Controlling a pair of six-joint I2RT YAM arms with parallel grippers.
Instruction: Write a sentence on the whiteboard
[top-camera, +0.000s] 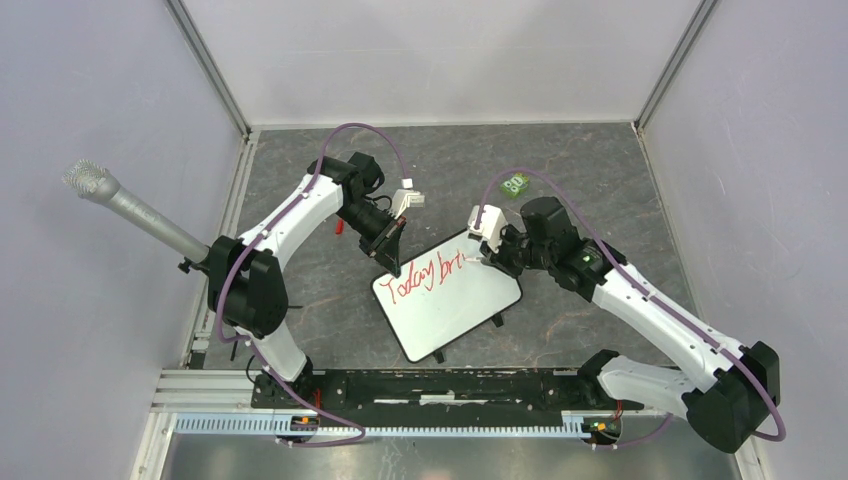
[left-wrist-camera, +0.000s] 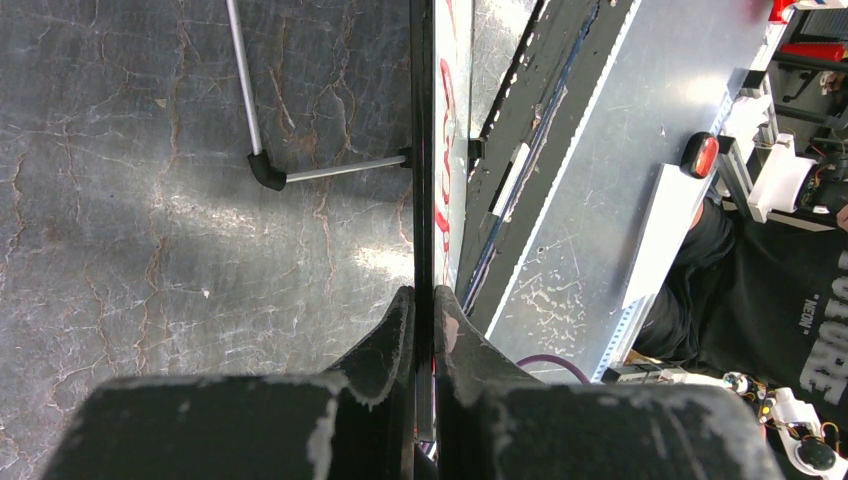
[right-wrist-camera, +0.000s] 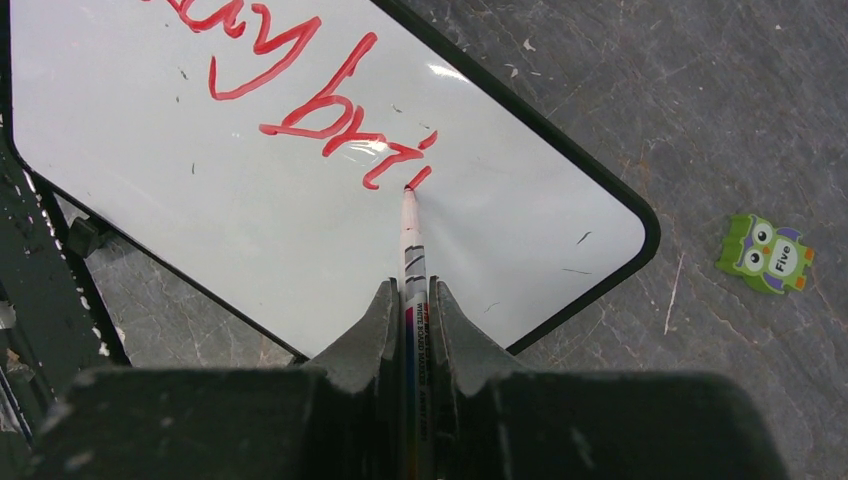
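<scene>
- The whiteboard (top-camera: 455, 310) lies askew at the middle of the grey tabletop (top-camera: 600, 170). Its red sentence (top-camera: 428, 276) reads "Today bri" so far.
- The left gripper (left-wrist-camera: 425, 295) has its jaws pressed onto the board's dark rim, at about 11 o'clock in the overhead view, and steadies it.
- The right gripper (right-wrist-camera: 410, 292) reaches in from 3 o'clock. It pinches a red marker (right-wrist-camera: 411, 235) whose tip touches the board at the end of the last stroke.
- The step in hand appears to be finishing the second word. It calls for light, even pressure and letters kept on the same slant toward 2 o'clock.
- Little white remains before the rounded corner, so later words likely belong on a fresh line below.
- The left hold should stay firm, or the board may slide under the pen.
- A green owl figure (right-wrist-camera: 765, 255) lies at 1 o'clock of the board, well apart.
</scene>
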